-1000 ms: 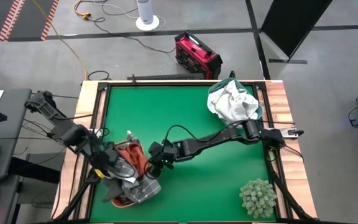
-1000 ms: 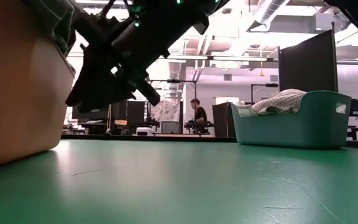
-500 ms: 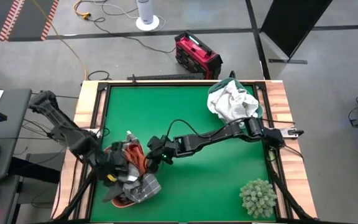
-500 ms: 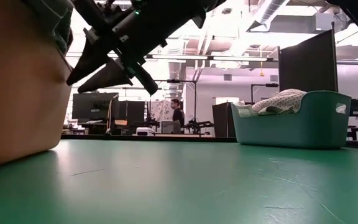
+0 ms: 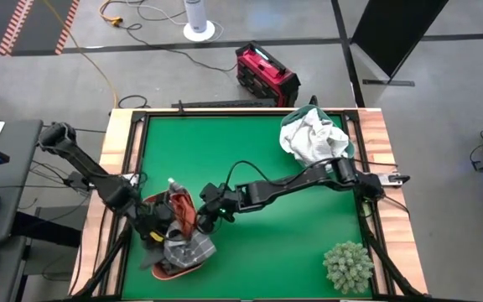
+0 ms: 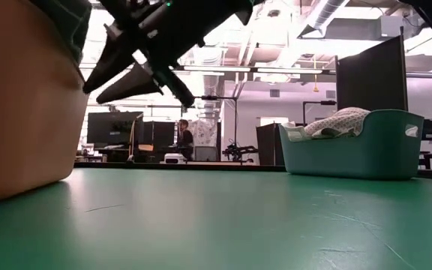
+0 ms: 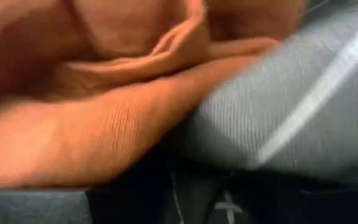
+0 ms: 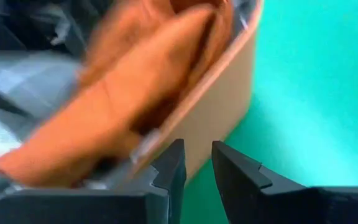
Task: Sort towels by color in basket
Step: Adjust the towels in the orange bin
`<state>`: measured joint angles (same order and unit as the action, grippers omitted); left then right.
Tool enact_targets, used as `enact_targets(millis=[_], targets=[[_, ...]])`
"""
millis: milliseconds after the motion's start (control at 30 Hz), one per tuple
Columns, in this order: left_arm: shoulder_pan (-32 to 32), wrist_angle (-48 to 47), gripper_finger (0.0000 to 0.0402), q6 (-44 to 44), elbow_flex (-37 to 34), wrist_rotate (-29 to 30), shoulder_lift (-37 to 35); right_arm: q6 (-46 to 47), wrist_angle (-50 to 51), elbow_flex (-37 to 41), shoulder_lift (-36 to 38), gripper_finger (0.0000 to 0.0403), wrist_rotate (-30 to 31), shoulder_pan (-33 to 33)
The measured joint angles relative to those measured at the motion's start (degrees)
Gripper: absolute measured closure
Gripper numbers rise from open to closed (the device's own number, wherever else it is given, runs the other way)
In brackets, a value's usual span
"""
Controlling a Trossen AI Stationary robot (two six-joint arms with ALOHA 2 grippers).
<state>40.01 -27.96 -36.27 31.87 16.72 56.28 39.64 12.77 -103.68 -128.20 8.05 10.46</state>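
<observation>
Green felt tabletop (image 5: 250,151) with wooden edging, two baskets, open lab room behind.
Rust-orange (image 5: 181,210) and grey checked towels (image 5: 189,249) lie in the tan basket (image 6: 21,105); white towels (image 5: 313,138) fill the teal plastic basket (image 6: 351,154). Right gripper (image 8: 194,163) beside the tan rim, fingers narrowly apart, empty. Left gripper (image 5: 153,235) buried in cloth; fingers' state unclear. Spiky pale-green plant ball (image 5: 348,266) at a corner. A person (image 6: 186,139) stands far back.

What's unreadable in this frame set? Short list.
- Left gripper: buried among towels in the brown basket in the high view; its wrist view is filled by blurred rust-orange towel and grey towel, so its grip cannot be told.
- Brown basket's contents: low view shows only its wall and some dark cloth over the rim.
- Teal basket: only the top towel shows; the wall hides the rest.
- Right gripper: fingers slightly apart, empty.
</observation>
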Motion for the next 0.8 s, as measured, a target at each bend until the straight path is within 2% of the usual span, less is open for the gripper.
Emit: enact_targets(millis=[100,333,433,533,600,700,800], targets=[[0.0,-7.2,0.0212,2.7,6.4,-0.5,-2.9,-0.7,2.9,0.0,1.4,0.0284,0.0,-0.3],[0.0,-26.3,0.0212,5.5,21.9,-7.3,-5.0,-2.9,5.0,0.0,3.5,0.0284,1.1,-1.9],[0.0,-28.8,0.0212,6.1,25.6,-3.9,-4.9,-3.0,4.7,0.0,3.5,0.0284,1.1,-2.2],[-0.1,-27.2,0.0212,6.4,24.7,4.2,-4.8,-2.8,4.5,0.0,3.5,0.0284,1.1,-2.2],[-0.7,-25.2,0.0212,7.0,22.2,7.4,-4.3,-2.5,4.6,0.0,3.5,0.0284,1.1,-2.1],[-2.6,-18.4,0.0212,7.8,15.7,7.6,-2.9,-1.8,5.2,0.0,3.5,0.0284,1.3,-1.9],[-3.8,-7.1,0.0212,7.0,6.2,7.5,-2.7,-1.7,5.2,0.0,3.5,0.0284,1.3,-1.8]])
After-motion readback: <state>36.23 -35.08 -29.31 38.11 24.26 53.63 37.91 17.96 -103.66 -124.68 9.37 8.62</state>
